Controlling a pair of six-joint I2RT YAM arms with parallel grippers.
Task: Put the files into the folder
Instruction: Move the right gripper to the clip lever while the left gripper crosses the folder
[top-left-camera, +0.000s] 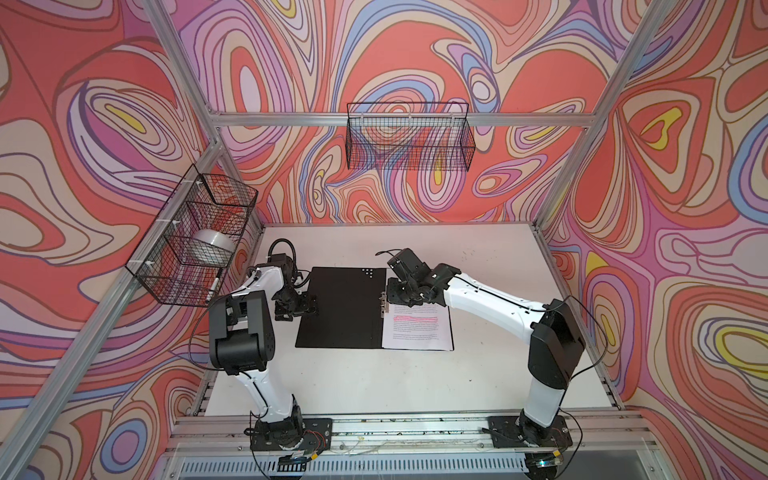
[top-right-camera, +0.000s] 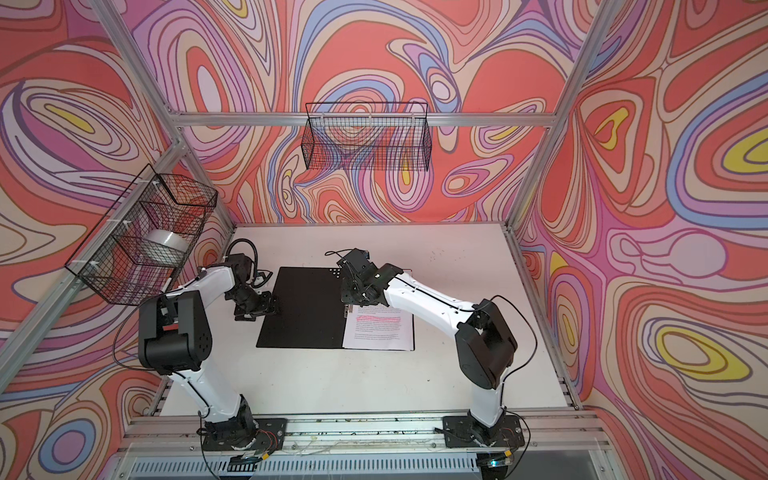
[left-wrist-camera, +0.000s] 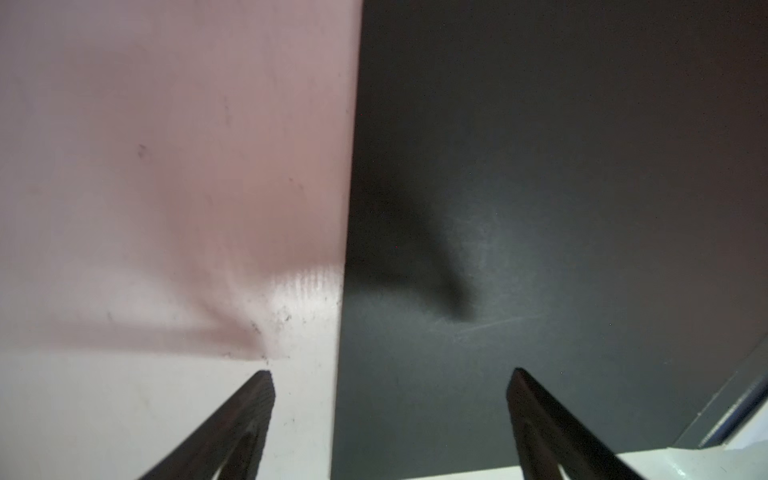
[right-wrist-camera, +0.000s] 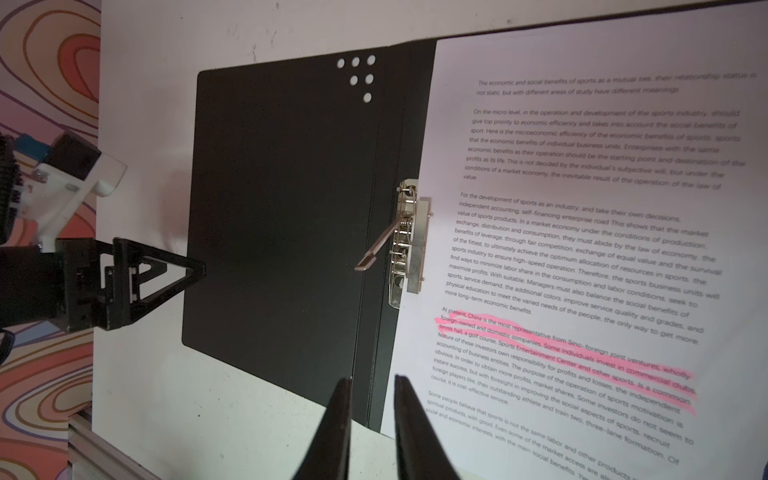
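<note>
Files (top-left-camera: 417, 332) lie flat on the open folder's (top-left-camera: 340, 307) right leaf, long axis front to back, nearest the right fingers (right-wrist-camera: 372, 380), which are barely parted and empty. The left fingers (left-wrist-camera: 390, 370), wide open, straddle the folder's left edge.

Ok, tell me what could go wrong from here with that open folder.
1. The clip lever stands raised, so the files may be unclamped and could slide when the cover swings over.
2. The left gripper, jaws open astride the edge of the folder, might shove it rather than lift the cover.
3. The right gripper hangs over the spine, in the closing cover's likely path.
</note>
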